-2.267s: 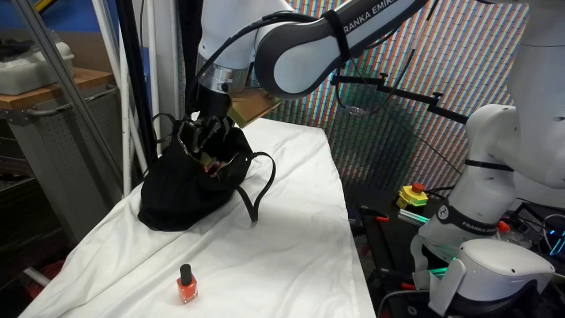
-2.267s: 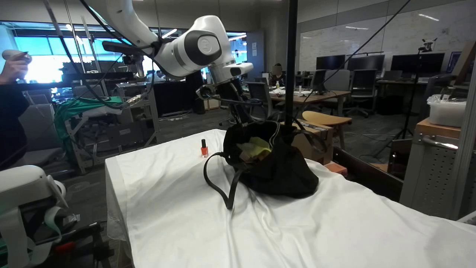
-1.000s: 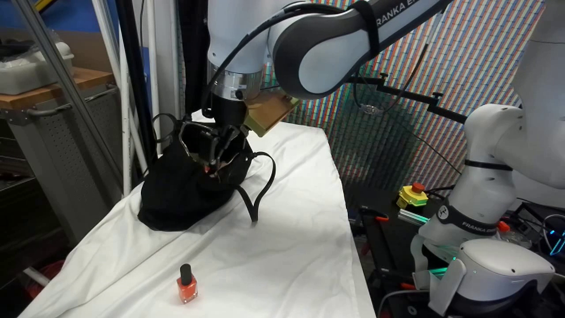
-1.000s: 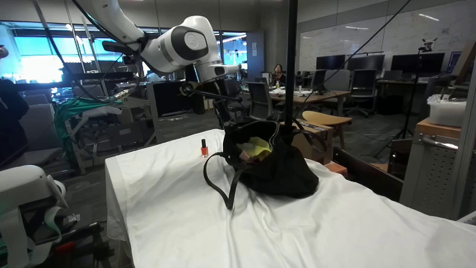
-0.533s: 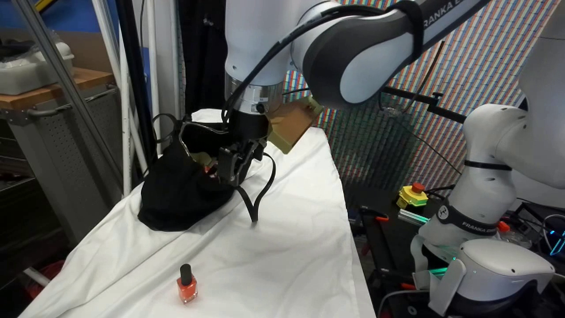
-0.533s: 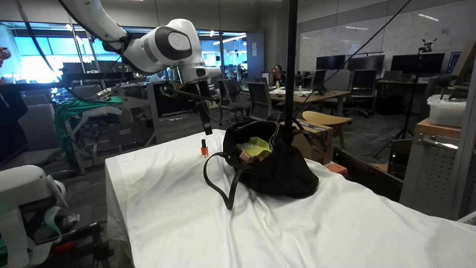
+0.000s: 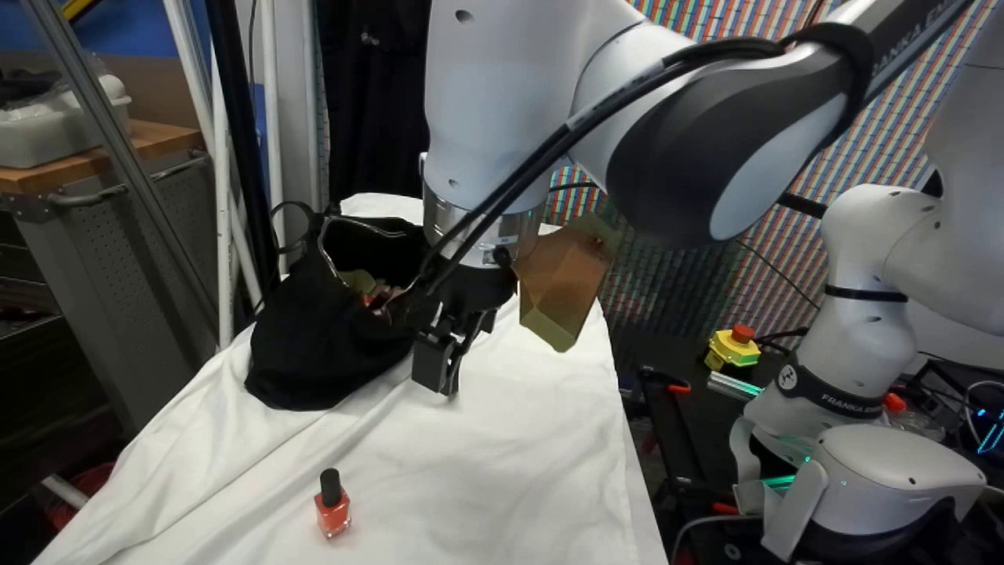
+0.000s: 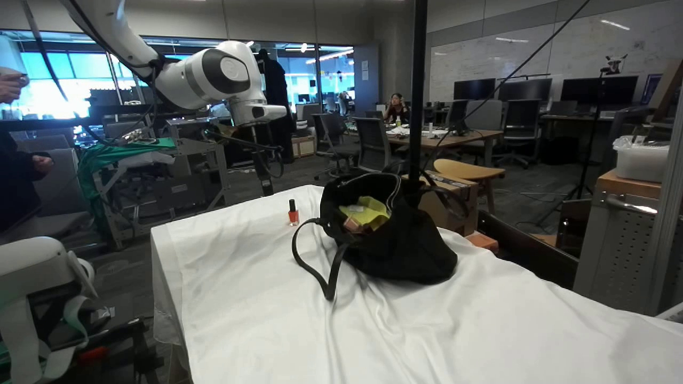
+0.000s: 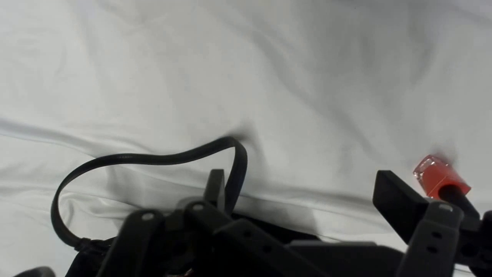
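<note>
My gripper (image 9: 303,188) is open, with only the white cloth and some black bag fabric visible between its fingers (image 9: 398,204). In an exterior view the gripper (image 7: 443,365) hangs above the cloth beside a slouched black bag (image 7: 321,353). The bag (image 8: 405,250) has its mouth open, showing a yellow item (image 8: 368,212) and small reddish things inside. Its loose strap (image 9: 153,158) passes behind one finger in the wrist view. A small orange-red bottle (image 7: 332,512) with a black cap stands upright on the cloth, apart from the gripper; the bottle (image 9: 438,175) shows beyond the other finger in the wrist view.
A white cloth (image 7: 502,479) with folds covers the table. A black post (image 8: 418,96) and a cardboard box (image 8: 453,200) stand behind the bag. Another white arm (image 7: 839,337) and a yellow-red stop button (image 7: 733,348) are off the table's side. A person (image 8: 18,170) stands at the edge.
My gripper has moved away from over the bag's mouth, to the right and lower in an exterior view, leftward in another. It has stayed open. Bag and bottle have not moved.
</note>
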{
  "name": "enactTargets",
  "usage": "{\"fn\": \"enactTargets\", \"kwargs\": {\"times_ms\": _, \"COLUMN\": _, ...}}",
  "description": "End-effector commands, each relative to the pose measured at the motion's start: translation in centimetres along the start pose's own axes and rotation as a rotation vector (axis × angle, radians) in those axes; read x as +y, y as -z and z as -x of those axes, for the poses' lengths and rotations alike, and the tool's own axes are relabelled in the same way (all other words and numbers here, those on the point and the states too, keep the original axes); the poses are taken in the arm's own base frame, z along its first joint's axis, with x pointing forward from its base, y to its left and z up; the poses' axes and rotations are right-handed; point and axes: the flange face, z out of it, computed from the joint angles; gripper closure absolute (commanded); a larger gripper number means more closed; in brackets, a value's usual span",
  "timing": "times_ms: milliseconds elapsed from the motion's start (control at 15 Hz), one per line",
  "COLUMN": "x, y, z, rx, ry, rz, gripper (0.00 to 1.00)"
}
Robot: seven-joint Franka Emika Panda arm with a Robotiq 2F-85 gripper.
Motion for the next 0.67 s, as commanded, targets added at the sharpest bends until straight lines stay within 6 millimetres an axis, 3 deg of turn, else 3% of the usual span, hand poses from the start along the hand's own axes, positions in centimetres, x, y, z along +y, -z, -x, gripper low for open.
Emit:
{"fn": "enactTargets", "kwargs": {"times_ms": 0, "x": -2.1, "y": 0.8, "z": 1.6, "rx": 0.000, "ry": 0.015, "rz": -0.003, "gripper": 0.00}}
{"fn": "enactTargets", "kwargs": {"times_ms": 333, "x": -5.3, "y": 0.5, "z": 2.1, "rx": -0.009, "ry": 0.070, "rz": -0.049, "gripper": 0.00}}
{"fn": "enactTargets", "kwargs": {"times_ms": 600, "x": -7.4, "y": -0.2, "z": 0.4, "rx": -0.044, "ry": 0.075, "rz": -0.095, "gripper": 0.00}}
